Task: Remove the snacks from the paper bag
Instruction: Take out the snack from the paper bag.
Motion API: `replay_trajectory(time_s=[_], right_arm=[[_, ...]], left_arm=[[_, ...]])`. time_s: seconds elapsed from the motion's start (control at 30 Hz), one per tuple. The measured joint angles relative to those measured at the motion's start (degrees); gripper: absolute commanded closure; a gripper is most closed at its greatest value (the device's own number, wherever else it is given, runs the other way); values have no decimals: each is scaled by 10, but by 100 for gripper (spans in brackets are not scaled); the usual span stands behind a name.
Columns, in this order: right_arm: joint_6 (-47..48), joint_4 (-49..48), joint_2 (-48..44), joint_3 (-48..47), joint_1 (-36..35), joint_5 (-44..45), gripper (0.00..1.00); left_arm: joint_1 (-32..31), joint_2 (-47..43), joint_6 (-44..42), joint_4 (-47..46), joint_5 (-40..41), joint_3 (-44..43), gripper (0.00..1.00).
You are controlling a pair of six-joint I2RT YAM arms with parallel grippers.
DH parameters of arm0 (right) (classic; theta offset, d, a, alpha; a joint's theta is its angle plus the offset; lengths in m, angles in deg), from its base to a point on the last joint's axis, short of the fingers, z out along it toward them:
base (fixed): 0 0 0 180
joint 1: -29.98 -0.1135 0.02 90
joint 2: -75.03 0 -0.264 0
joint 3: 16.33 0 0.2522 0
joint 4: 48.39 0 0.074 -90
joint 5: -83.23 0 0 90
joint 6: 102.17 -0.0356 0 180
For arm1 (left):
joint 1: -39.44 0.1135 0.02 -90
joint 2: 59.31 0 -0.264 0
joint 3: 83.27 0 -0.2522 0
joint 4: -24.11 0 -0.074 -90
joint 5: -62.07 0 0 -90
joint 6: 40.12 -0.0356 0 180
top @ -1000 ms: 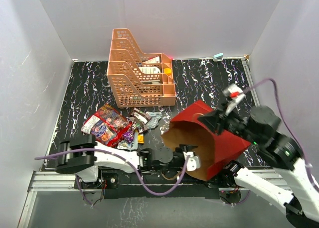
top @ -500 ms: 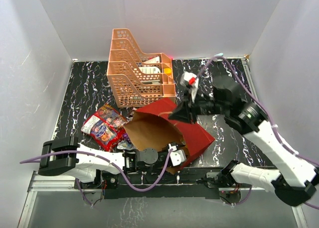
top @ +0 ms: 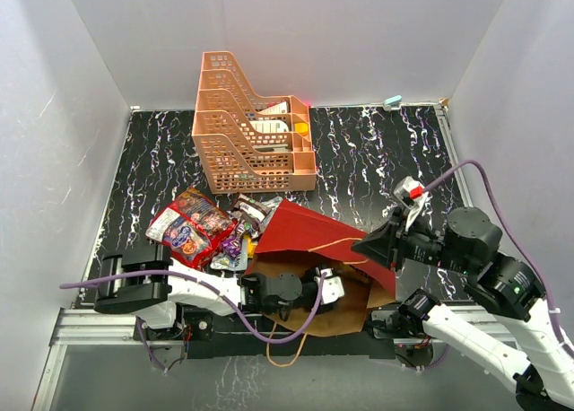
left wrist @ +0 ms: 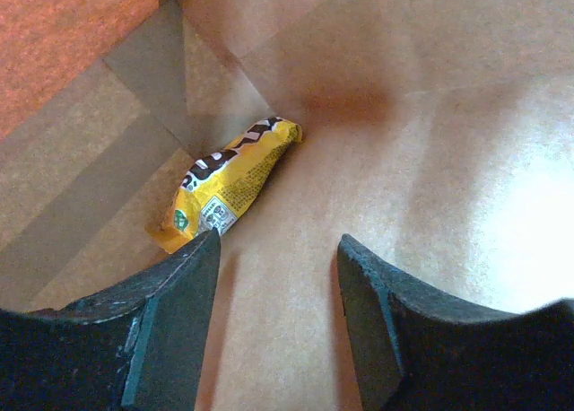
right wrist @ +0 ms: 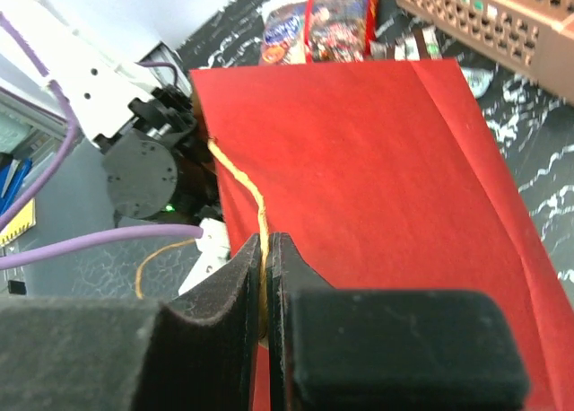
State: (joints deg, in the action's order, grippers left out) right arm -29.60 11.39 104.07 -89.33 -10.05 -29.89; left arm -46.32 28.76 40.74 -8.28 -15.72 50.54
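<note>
Paper bag (top: 305, 227) half-hides spread left gripper (left wrist: 278, 240); right gripper (right wrist: 267, 240) clamps its cord handle (right wrist: 238, 173).

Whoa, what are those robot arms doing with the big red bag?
They are emptying the dark red paper bag, which lies on its side. The right arm's fingers are shut on its thin yellow cord handle. The left arm's fingers are open inside the bag, short of a small yellow snack packet. Other glossy packets lie outside on the black table.
</note>
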Motion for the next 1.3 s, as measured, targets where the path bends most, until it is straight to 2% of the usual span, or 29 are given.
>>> replay_trajectory(time_s=[0.2, 0.27, 0.4, 0.5, 0.7, 0.83, 0.9, 1.2, 1.3], right_arm=[[-24, 30, 16, 7, 0, 8, 93], [-31, 29, 14, 15, 0, 0, 93], [-48, 11, 9, 40, 0, -15, 93], [-65, 2, 8, 54, 0, -16, 93], [-82, -19, 10, 54, 0, -7, 93], [-81, -21, 20, 52, 0, -6, 93], [-82, -21, 27, 51, 0, -5, 93], [-106, -50, 36, 31, 0, 5, 93], [-112, -61, 37, 29, 0, 5, 93]], left_arm=[[0, -5, 0, 3, -4, 0, 42], [0, 3, -14, 0, -3, -3, 44], [-1, 66, -56, -16, 12, -37, 50], [-2, 115, -86, -33, 22, -47, 51], [-1, 160, -125, -61, 31, -57, 45], [-1, 192, -152, -84, 55, -85, 53], [-1, 200, -165, -97, 66, -90, 53], [-1, 207, -213, -164, 91, -97, 39], [0, 233, -226, -198, 101, -111, 38]])
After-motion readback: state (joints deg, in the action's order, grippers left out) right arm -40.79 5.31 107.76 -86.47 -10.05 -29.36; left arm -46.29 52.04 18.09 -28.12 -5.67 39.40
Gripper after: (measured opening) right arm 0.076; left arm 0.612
